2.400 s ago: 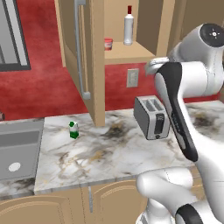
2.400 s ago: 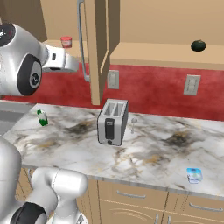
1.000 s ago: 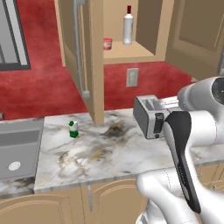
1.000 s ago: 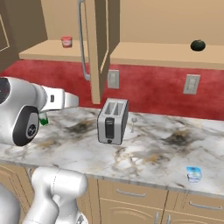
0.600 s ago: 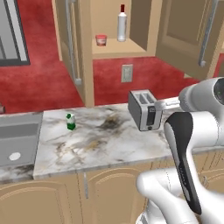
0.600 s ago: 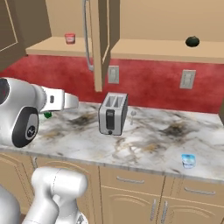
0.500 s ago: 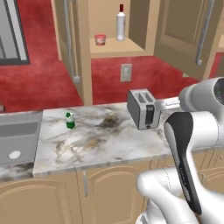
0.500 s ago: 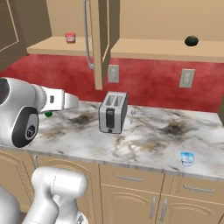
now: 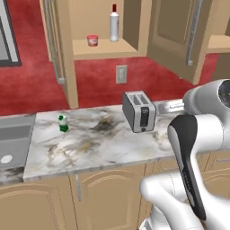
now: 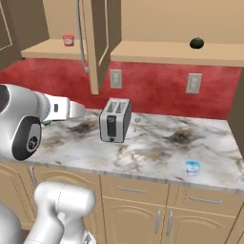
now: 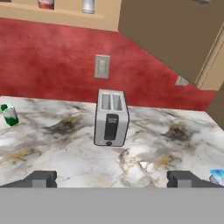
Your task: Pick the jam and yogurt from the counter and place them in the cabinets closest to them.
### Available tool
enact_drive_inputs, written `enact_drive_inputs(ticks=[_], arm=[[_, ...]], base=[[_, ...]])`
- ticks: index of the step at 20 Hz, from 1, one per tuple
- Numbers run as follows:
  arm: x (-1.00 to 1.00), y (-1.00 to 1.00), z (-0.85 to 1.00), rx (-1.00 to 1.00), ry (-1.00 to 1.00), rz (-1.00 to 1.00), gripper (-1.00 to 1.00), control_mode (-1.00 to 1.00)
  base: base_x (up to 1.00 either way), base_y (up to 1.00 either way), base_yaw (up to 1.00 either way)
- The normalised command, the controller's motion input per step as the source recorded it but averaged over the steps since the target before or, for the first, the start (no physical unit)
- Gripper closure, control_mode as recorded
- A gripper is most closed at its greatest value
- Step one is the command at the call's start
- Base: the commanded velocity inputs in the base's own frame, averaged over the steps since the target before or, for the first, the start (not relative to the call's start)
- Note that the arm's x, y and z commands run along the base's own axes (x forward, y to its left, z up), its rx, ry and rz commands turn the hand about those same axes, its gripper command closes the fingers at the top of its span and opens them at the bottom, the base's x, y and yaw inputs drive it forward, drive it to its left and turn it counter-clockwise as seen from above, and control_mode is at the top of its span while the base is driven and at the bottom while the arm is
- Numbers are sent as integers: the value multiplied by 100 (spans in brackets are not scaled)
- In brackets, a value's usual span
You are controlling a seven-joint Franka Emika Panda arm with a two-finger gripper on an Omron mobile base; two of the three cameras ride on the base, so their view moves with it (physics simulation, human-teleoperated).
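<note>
Right now your gripper [image 11: 111, 178] hangs above the front of the marble counter [image 10: 157, 143] with its two dark fingertips [image 11: 40, 178] spread wide and nothing between them, so it is released. You can see the jam [image 9: 92, 40] on the lower shelf of the open wall cabinets [image 9: 67, 54], near the shelf's left end, with a tall white bottle [image 9: 114, 24] standing to its right; in the right base view the same red pot [image 10: 68, 40] sits on that shelf beyond the open door. The yogurt [image 10: 192, 167] stands on the counter close to its front edge and toward its right end, well apart from everything else; in the hand view you catch it at the lower right, just beside the right fingertip and partly cut off by the frame edge [image 11: 217, 176]. A silver toaster [image 9: 139, 111] sits about mid-counter toward the back wall. The small green-and-white container [image 9: 63, 123] stands toward the counter's left end, near the sink [image 9: 13, 143]. On the shelf of the right-hand cabinet you will find a dark round object [image 10: 196, 43]. Two wall outlets [image 10: 193, 83] are set in the red backsplash behind the counter.
</note>
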Motion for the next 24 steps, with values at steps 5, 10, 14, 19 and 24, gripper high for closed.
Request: enact_drive_inputs(ticks=[5, 10, 14, 19, 24], arm=[[0, 0, 0, 0, 0, 0, -100, 100], [0, 0, 0, 0, 0, 0, -100, 100], [0, 0, 0, 0, 0, 0, -100, 100], [0, 0, 0, 0, 0, 0, -100, 100], [0, 0, 0, 0, 0, 0, -100, 100]], base=[[-10, -61, -6], [-4, -65, -6], [0, -61, -5], [0, -43, -2], [0, -32, 0]])
